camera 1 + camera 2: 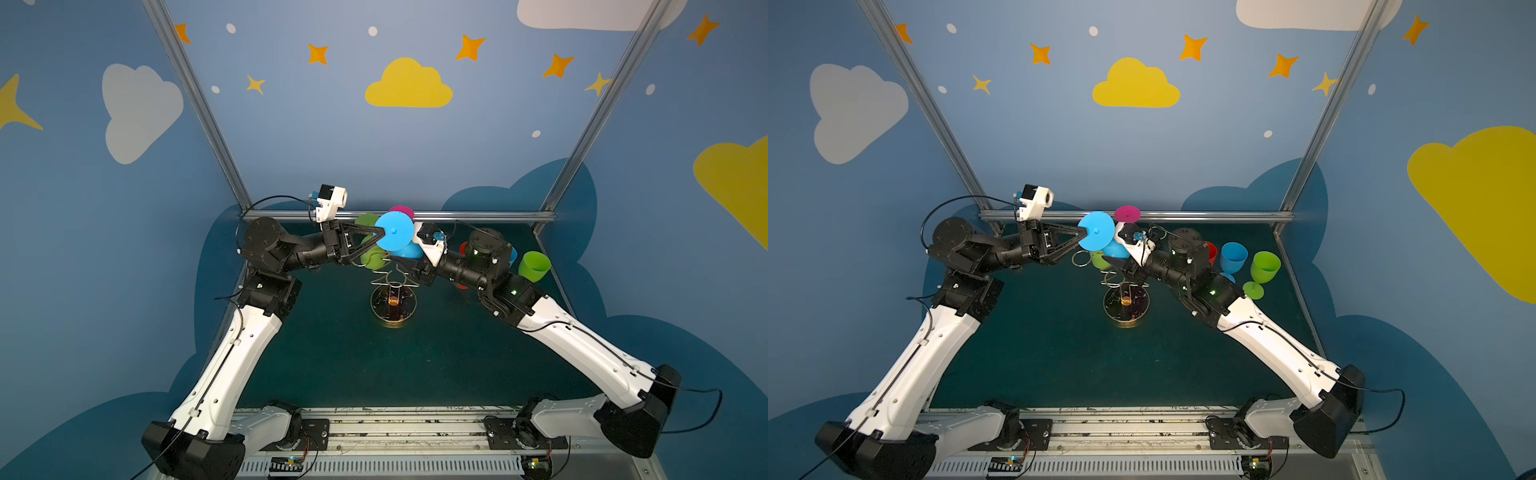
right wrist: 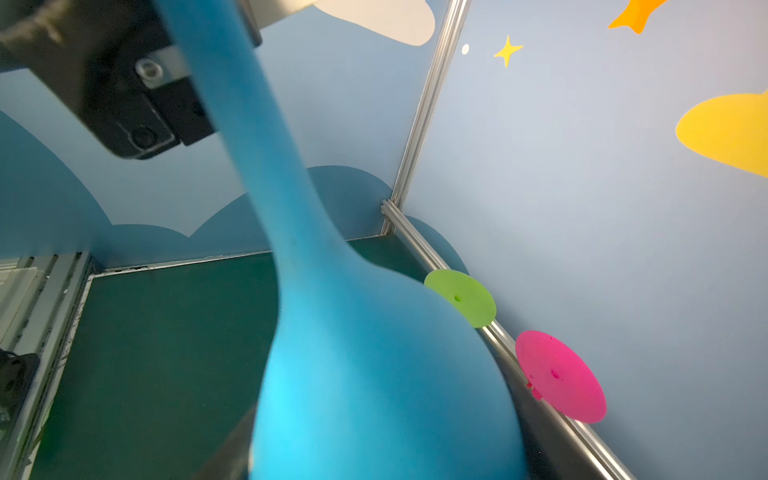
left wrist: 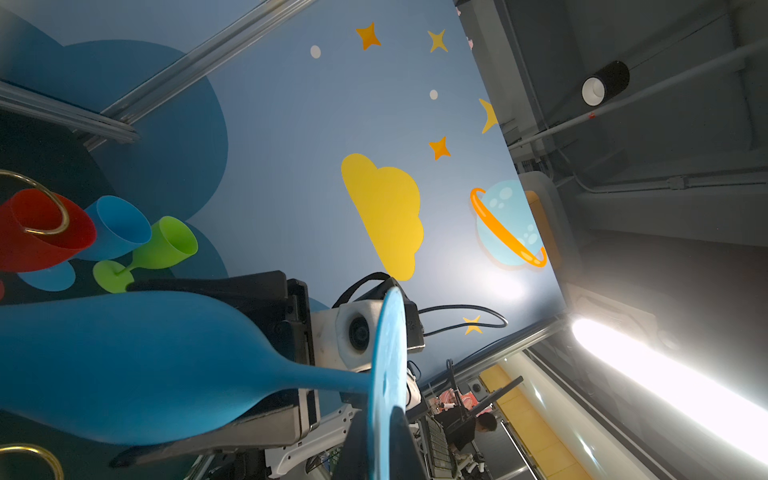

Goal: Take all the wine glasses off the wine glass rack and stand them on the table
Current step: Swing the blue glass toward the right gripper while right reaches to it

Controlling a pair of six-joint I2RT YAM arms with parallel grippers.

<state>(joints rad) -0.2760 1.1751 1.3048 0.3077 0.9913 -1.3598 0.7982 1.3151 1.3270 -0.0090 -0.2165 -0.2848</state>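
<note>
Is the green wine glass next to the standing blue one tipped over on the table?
No, the green wine glass stands upright on its foot beside the standing blue wine glass.

Top views: high at the front, looking down. Wrist views: close on the same blue plastic wine glass.

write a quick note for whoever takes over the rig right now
Left gripper: pinching the foot rim of the upside-down blue glass.
Right gripper: jaws either side of its bowl; firm grip unclear.
Rack: below; no wire shows round the stem, so the glass looks free. A green glass and a pink glass hang on it.
Done, it seems: standing glasses at the right.
To do: set this one down, then the hanging two.
</note>
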